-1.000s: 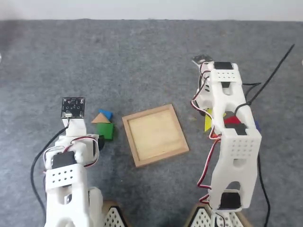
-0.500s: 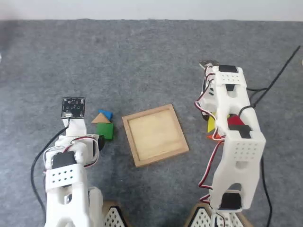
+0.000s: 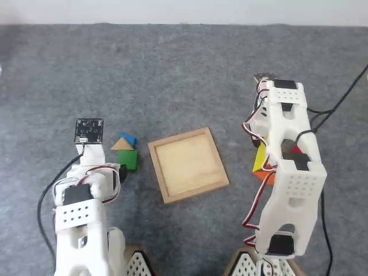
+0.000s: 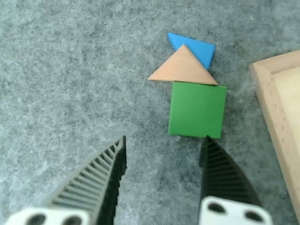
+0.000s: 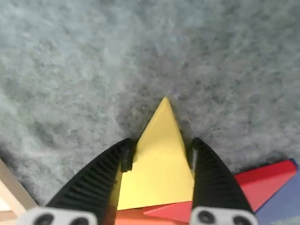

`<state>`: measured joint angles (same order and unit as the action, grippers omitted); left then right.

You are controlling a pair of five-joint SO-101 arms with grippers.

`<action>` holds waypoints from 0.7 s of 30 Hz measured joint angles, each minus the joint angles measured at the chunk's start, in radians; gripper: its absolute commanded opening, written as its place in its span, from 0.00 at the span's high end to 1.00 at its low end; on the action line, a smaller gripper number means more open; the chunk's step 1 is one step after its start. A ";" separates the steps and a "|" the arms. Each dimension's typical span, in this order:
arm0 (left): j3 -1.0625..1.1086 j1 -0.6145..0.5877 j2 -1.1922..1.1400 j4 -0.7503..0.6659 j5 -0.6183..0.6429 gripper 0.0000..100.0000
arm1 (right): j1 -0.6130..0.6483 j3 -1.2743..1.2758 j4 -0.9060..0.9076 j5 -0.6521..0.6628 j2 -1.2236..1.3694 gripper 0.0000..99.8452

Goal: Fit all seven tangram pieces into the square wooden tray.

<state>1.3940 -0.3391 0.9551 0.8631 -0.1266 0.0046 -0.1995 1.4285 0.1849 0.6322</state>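
Right wrist view: right hand (image 5: 161,144) clamps smooth yellow triangle (image 5: 161,176); left hand (image 4: 164,141) spread over grey felt (image 4: 70,70)

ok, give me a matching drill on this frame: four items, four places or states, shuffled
1. green square
2. yellow triangle
3. tray
4. left pincer

A. gripped by the right pincer
B. open, holding nothing
C. empty, no pieces in it
D. edge against the tan triangle

Pairs: 1-D, 2-A, 3-C, 4-B
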 measured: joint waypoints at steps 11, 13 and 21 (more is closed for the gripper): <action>0.000 0.000 0.000 0.000 0.000 0.75 | -0.012 0.523 -0.126 0.002 -0.459 0.88; 0.000 0.000 0.000 0.000 0.000 0.75 | -0.049 0.646 -0.160 0.005 -0.615 0.88; 0.000 0.000 0.000 0.000 0.000 0.75 | -0.218 0.799 -0.110 0.064 -1.028 0.87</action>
<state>1.3940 -0.3391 0.9551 0.8631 -0.1266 -0.2133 0.5999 1.3180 0.2493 -0.3959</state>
